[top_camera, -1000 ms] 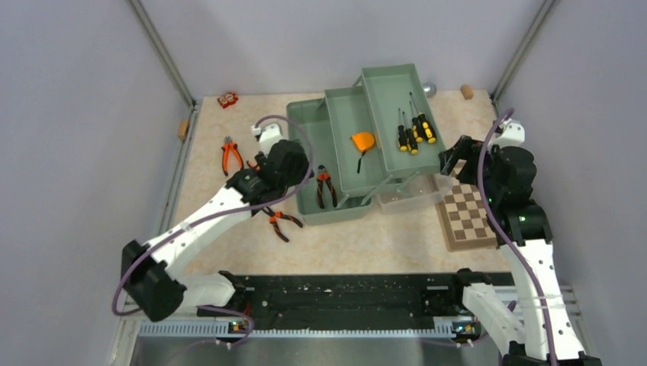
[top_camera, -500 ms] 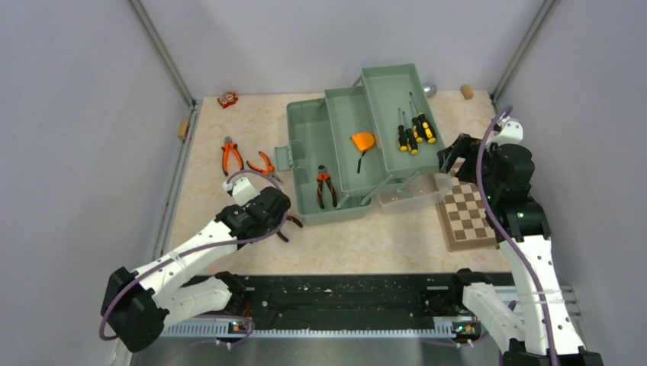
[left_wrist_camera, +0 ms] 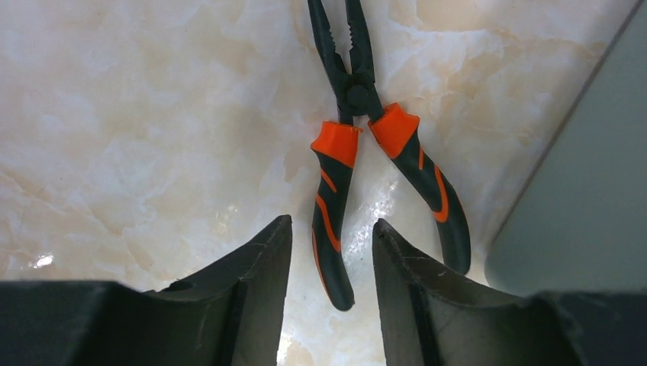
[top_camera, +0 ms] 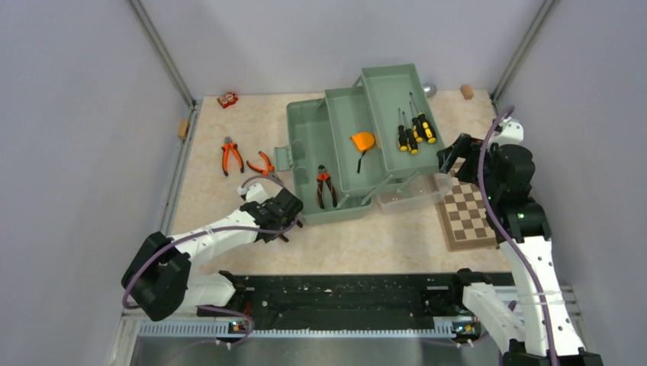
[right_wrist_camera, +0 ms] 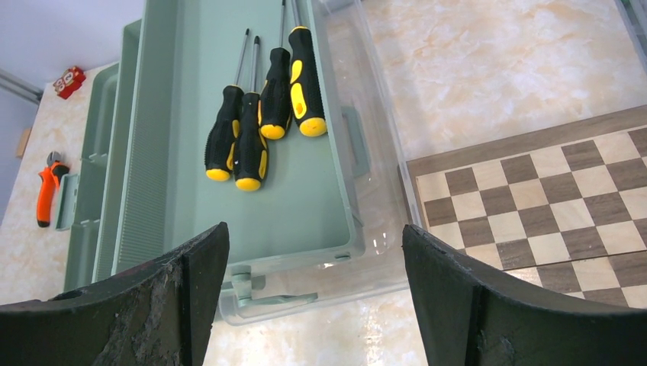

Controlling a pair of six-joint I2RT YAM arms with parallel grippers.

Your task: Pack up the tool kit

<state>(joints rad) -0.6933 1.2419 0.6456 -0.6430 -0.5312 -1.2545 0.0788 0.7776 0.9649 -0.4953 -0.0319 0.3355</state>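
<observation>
The sage-green toolbox (top_camera: 305,141) stands open with its trays (right_wrist_camera: 305,206) folded out. Several black-yellow screwdrivers (top_camera: 412,133) (right_wrist_camera: 259,122) lie in the top tray and the orange tape measure (top_camera: 363,141) in the middle one. One pair of pliers (top_camera: 326,185) lies in the base. My left gripper (top_camera: 284,219) (left_wrist_camera: 332,223) is low over orange-handled pliers (left_wrist_camera: 336,198) on the table by the box's front left corner. Its jaws are open and straddle one handle without touching it. My right gripper (top_camera: 450,156) (right_wrist_camera: 314,229) hangs open over the top tray's near corner.
Two more orange pliers (top_camera: 230,155) (top_camera: 263,164) lie on the table left of the box. The translucent lid (top_camera: 412,197) (right_wrist_camera: 366,145) sits under the right tray, with the chessboard (top_camera: 467,217) (right_wrist_camera: 549,191) beside it. A round grey object (top_camera: 430,89) and a red object (top_camera: 227,99) sit at the back.
My left arm has drawn back from the box's left side and come down over the front pliers, its jaws narrowing round one handle. The right arm has barely moved.
</observation>
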